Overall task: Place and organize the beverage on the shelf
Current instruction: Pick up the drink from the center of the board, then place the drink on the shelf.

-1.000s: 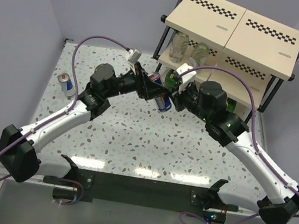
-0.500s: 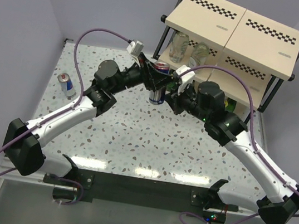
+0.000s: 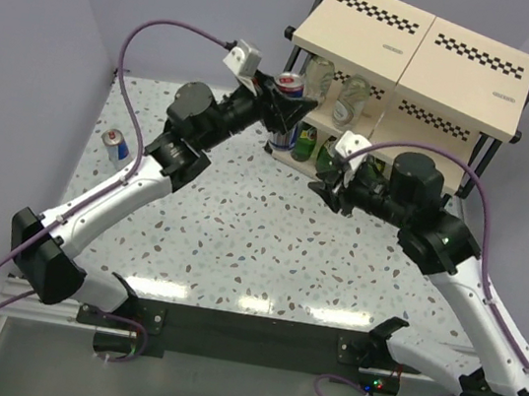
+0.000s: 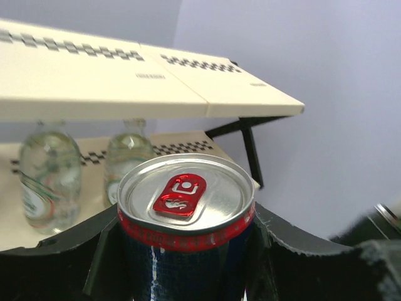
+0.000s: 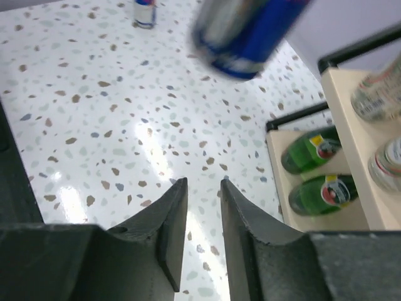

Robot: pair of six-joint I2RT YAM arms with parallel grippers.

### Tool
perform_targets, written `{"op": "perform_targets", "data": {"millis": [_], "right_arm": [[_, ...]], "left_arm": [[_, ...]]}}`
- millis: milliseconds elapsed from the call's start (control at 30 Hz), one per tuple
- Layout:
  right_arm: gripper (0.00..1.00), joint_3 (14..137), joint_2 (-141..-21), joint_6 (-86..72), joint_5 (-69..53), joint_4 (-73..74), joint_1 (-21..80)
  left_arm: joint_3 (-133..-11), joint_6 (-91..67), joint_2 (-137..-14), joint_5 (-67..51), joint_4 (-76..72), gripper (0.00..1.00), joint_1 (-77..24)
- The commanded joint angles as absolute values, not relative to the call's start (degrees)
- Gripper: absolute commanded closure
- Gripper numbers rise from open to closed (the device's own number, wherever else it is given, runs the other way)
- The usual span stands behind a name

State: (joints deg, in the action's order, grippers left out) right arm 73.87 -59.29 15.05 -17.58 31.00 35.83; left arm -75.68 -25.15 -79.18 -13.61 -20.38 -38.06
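Pale lilac walls [image 3: 62,18] enclose a speckled terrazzo tabletop [image 3: 238,244] — glossy under overhead light.
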Motion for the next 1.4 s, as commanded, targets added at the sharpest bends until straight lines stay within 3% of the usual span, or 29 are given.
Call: {"op": "perform_targets", "data": {"millis": [0, 133, 200, 300, 533, 1367], "right_arm": [[0.66, 69.29, -56.96, 25.03, -29.58, 36.12, 34.90], [0.52, 60.92, -54.59, 31.01, -39.34, 36.91, 34.28], [0.37, 58.11, -54.40, 35.65, -41.74, 37.88, 34.19], [0.27, 56.26, -54.75, 37.79, -43.07, 38.59, 34.19], [0.22, 54.93, -55.37, 38.06, -44.65, 38.50, 34.19], [0.20, 54.32, -56.95, 37.79, -46.32, 38.32, 34.19]], "left_arm": [[-87.78, -15.23, -80.94, -7.21, -20.06, 1.00, -38.06], [-102.61, -11.78, -89.09, -5.10, -15.30, 1.00, -37.01], [-107.47, -10.82, -93.84, -4.66, -12.85, 1.00, -36.48], [-117.22, -8.97, -100.25, -3.61, -9.94, 1.00, -35.86], [-133.14, -7.56, -109.24, -1.41, -11.42, 1.00, -35.60], [-143.79, -6.24, -122.43, 3.34, -24.34, 1.00, -35.68]]}}
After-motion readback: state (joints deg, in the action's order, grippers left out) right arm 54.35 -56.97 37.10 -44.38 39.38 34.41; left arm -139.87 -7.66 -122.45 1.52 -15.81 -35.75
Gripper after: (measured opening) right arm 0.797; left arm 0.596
